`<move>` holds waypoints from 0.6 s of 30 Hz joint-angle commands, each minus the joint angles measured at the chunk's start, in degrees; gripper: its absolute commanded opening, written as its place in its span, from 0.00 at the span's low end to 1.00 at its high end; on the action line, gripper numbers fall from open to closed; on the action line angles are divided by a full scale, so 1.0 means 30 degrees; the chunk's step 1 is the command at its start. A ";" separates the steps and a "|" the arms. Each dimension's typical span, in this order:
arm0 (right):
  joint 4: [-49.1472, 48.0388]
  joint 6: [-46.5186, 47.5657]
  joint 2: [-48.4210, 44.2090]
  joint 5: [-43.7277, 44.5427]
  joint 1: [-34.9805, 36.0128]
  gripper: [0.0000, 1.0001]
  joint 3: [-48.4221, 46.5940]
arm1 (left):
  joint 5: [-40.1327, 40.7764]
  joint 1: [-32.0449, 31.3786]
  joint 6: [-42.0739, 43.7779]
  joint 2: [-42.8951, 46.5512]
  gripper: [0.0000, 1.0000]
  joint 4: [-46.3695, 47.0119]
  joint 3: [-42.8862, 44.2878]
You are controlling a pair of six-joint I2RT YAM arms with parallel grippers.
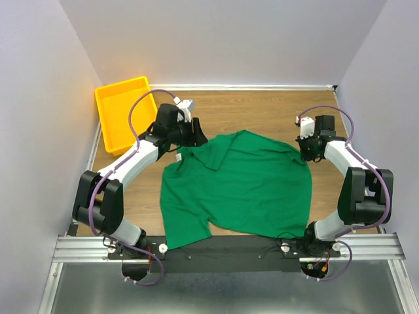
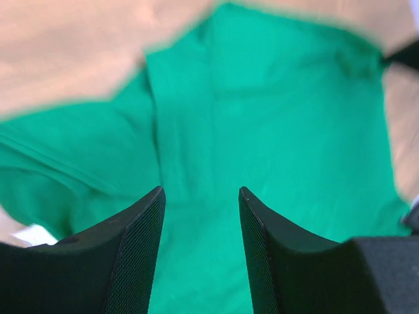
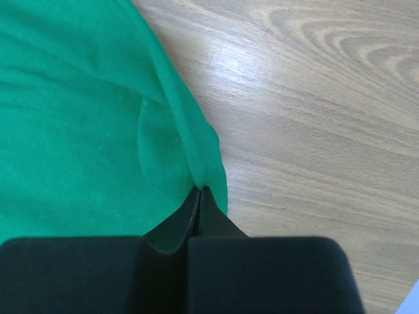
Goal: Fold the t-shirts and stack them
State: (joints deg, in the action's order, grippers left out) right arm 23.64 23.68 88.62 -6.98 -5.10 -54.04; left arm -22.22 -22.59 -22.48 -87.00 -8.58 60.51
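mount rail [image 1: 229,247]: black, flat, runs along the near edge at 6 o'clock.
table [image 1: 262,108]: pale wood-grain top, smooth, slight glare.
t-shirt [image 1: 242,183]: dark green matte cloth at table centre, rumpled; near hem reaches the rail, a flap is turned in at 11 o'clock.
right gripper [image 3: 200,190]: jaws closed, pinching the shirt's edge at 2 o'clock.
left gripper [image 2: 201,193]: fingers parted, nothing between them, over the cloth at 11 o'clock.
tray [image 1: 121,111]: yellow plastic, rectangular, far corner at 10 o'clock.
walls [image 1: 229,39]: plain, pale, on three sides.
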 commanded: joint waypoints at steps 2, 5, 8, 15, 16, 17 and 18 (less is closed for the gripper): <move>0.0470 -0.0453 0.0343 -0.0924 -0.0145 0.01 -0.0180 | 0.0083 0.0059 -0.1558 -0.1379 0.56 -0.0129 -0.0043; 0.0470 -0.0511 0.0372 -0.0953 -0.0145 0.01 -0.0151 | 0.0052 0.0030 -0.1853 -0.1761 0.54 -0.0100 0.0073; 0.0499 -0.0511 0.0518 -0.0982 -0.0145 0.01 -0.0150 | -0.0181 -0.0087 -0.1387 -0.2286 0.53 -0.0011 0.0539; 0.0499 -0.0511 0.0870 -0.1012 -0.0116 0.01 -0.0384 | -0.0095 -0.0877 0.1017 -0.5330 0.51 -0.2558 0.2416; 0.0499 -0.0511 0.0870 -0.1012 -0.0144 0.01 -0.0385 | 0.0022 -0.0994 0.1164 -0.5596 0.51 -0.3082 0.2563; 0.0528 -0.0511 0.0871 -0.1012 -0.0145 0.01 -0.0414 | 0.0197 -0.1112 0.1252 -0.5831 0.51 -0.3291 0.2709; 0.0529 -0.0511 0.0900 -0.1012 -0.0145 0.01 -0.0385 | 0.0344 -0.1316 0.1369 -0.6036 0.50 -0.3438 0.2914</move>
State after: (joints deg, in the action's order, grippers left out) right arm 23.77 22.85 90.35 -8.54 -5.10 -54.04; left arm -21.89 -24.93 -21.78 -102.65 -13.56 67.44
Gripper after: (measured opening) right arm 0.006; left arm 0.510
